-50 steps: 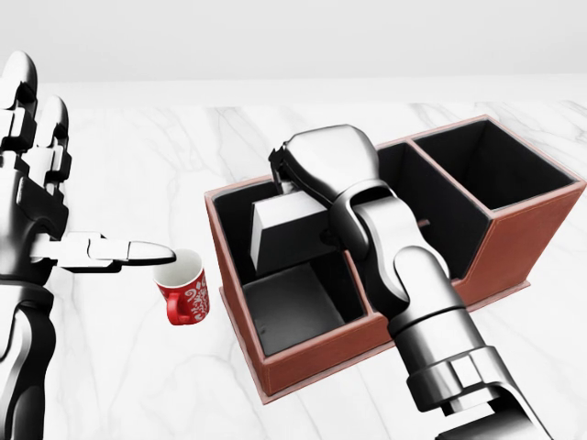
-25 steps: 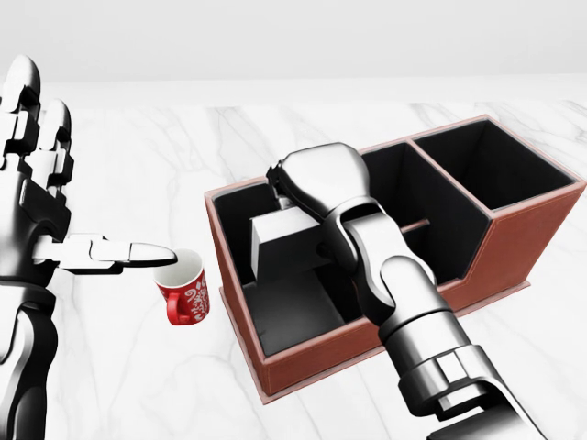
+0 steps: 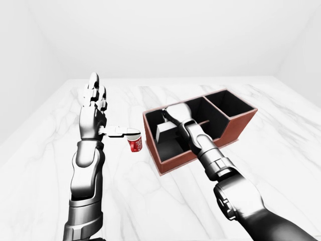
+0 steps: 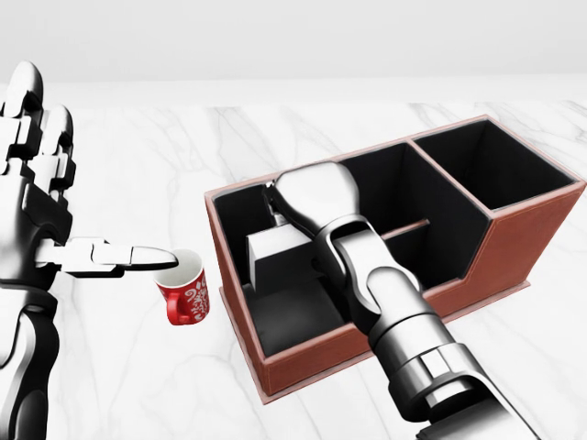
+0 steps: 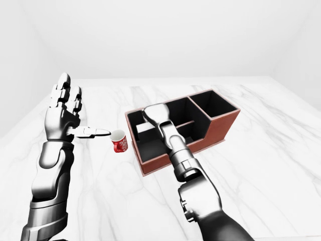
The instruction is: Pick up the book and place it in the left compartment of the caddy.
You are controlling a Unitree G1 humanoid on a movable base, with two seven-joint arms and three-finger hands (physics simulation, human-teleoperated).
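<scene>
Book (image 4: 275, 252) count is one, grey, sitting inside the left compartment of the single red-brown caddy (image 4: 514, 247) mid-frame in the head view. One red mug (image 4: 186, 291) stands just left of it on the marble table (image 4: 138, 367). Right hand (image 4: 307, 197) covers the book's top; grip hidden, can't tell. Left hand (image 4: 41, 192), upper left, is spread open, thumb over the mug.

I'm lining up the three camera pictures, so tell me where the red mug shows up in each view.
Left-eye view: red mug left of centre, beside the caddy.
Head view: lower left, under the left hand thumb tip.
Right-eye view: left of centre, at mid height.
Shared landmark: the caddy's left wall, just right of the mug.
</scene>
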